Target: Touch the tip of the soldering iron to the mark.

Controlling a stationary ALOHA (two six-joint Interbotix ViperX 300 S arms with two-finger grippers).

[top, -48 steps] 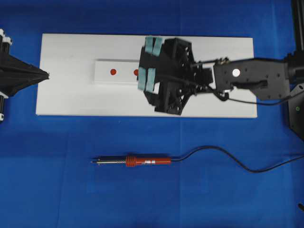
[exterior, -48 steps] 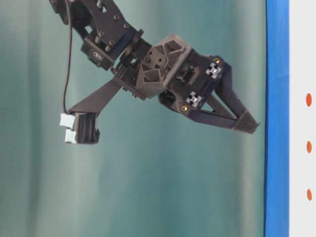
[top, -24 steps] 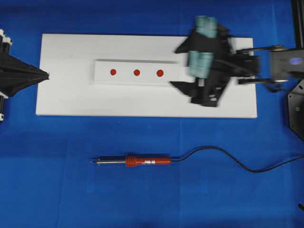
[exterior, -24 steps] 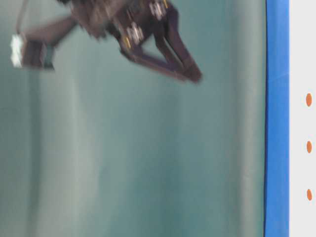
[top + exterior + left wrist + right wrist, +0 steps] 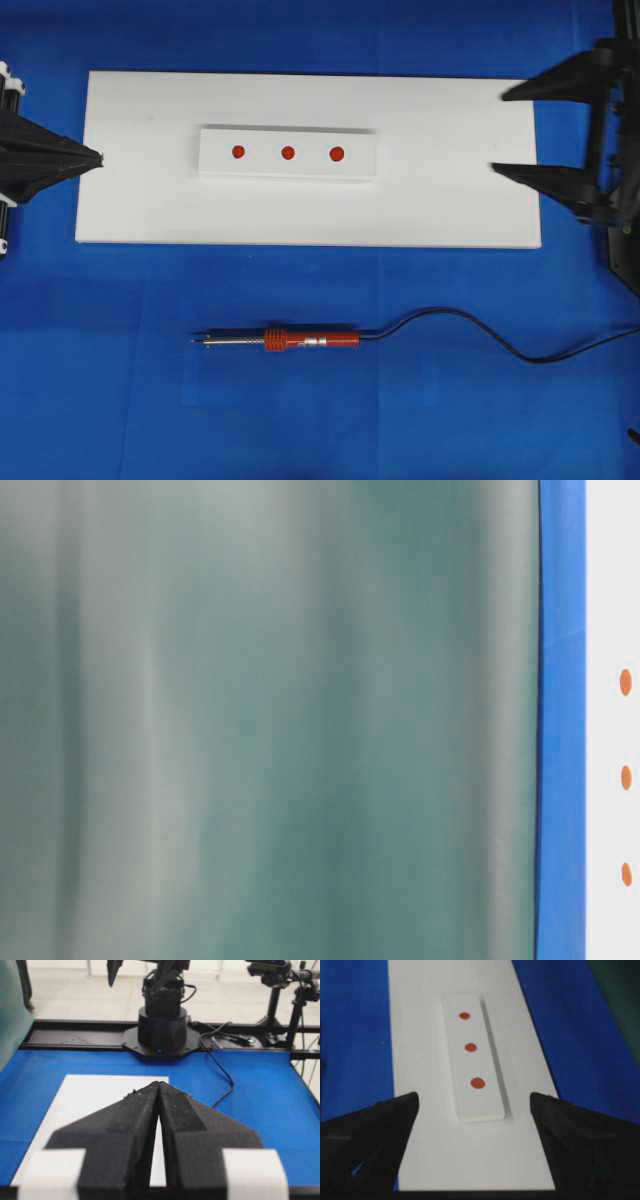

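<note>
The table (image 5: pixel 120 400) is covered edge to edge with a bright blue cloth. A black frame rail (image 5: pixel 75 1035) runs along its far edge in the left wrist view. Beyond it lies a pale floor (image 5: pixel 65 990) under even light, with black stands (image 5: pixel 272 1007) at far right. A green curtain (image 5: pixel 270 720) fills the table-level view.

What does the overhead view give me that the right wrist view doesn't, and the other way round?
Only the overhead shows the orange-handled soldering iron lying on the blue cloth, its black cord, and the shut left pincer. Only the right wrist view shows the white strip end-on, largest dot nearest. Both show the three red dots, including the smallest red dot, on the white board, and the open right pincer.
</note>
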